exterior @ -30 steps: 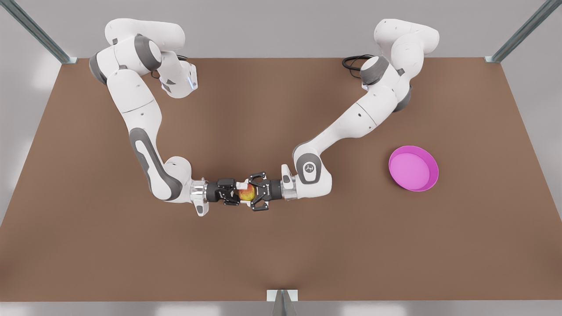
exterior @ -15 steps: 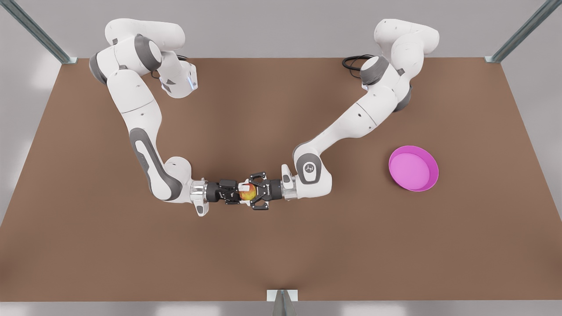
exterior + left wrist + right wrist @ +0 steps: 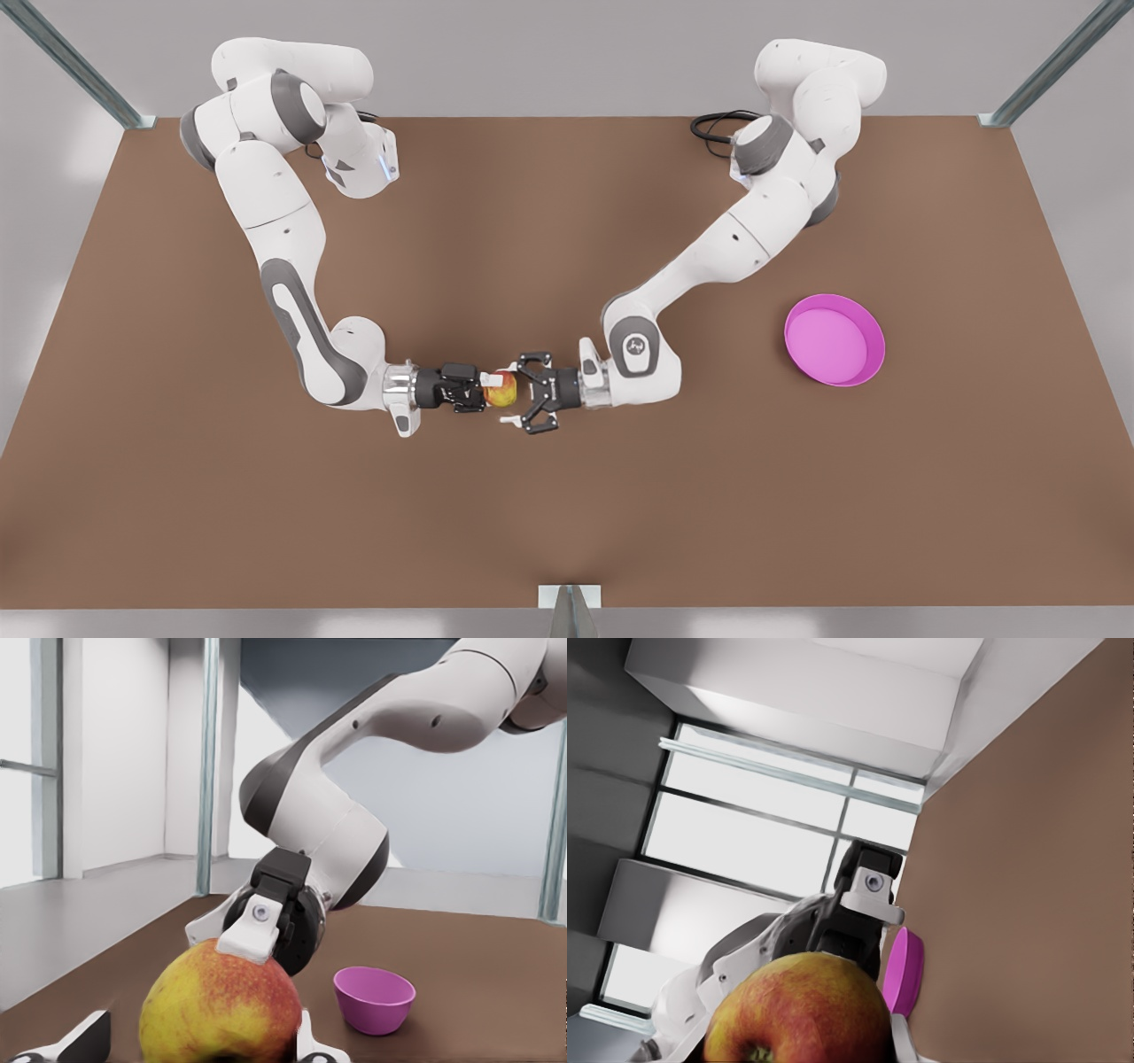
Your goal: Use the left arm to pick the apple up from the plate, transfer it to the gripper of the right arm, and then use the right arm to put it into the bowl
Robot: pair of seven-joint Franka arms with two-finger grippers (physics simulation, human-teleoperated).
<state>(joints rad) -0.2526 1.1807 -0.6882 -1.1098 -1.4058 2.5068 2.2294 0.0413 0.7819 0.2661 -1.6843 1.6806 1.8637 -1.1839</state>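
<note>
The apple (image 3: 502,391), red blushing into yellow, hangs above the table (image 3: 567,514), well off to the front view's left of the plate (image 3: 874,347). The gripper of the right arm (image 3: 485,390) is clamped on it. On the plate side, the left gripper (image 3: 516,394) is spread wide, its tips flanking the fruit.

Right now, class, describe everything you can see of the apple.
The apple is small, round and smooth-skinned, red blushing into yellow, with a dark stem dimple showing in the right wrist view. It is held off the brown table, pinched in the shut right gripper, one pale fingertip pressing its top. The open left gripper faces it, fingers spread wide.
</note>
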